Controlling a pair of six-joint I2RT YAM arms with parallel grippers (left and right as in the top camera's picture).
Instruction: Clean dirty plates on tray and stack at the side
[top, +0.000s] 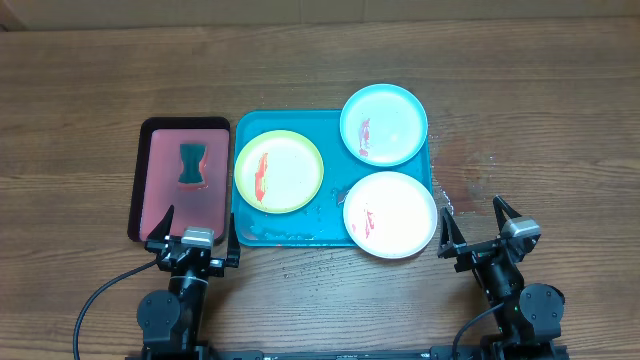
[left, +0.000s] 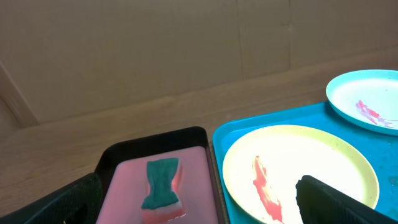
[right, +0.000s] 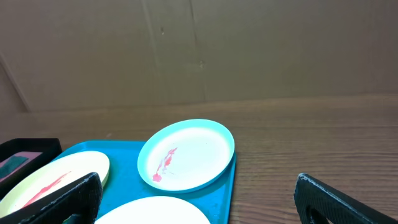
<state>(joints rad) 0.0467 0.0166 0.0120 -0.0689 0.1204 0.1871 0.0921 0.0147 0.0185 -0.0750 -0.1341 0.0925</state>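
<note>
The turquoise tray (top: 330, 128) lies mid-table with three plates on it, each smeared with red sauce. A yellow-green rimmed plate (top: 279, 171) sits at its left, a light blue plate (top: 384, 124) at the far right corner and a white plate (top: 390, 214) at the near right, overhanging the rim. My left gripper (top: 197, 228) rests open near the table's front, facing the dark red tray and the yellow-green plate (left: 311, 155). My right gripper (top: 476, 222) is open too, right of the white plate, with the light blue plate (right: 193, 152) ahead. Neither holds anything.
A dark red tray (top: 150, 180) with a black rim lies left of the turquoise one. A teal-topped sponge (top: 192, 165) lies in it. Bare wooden table runs right of the tray, with small wet spots (top: 470, 170).
</note>
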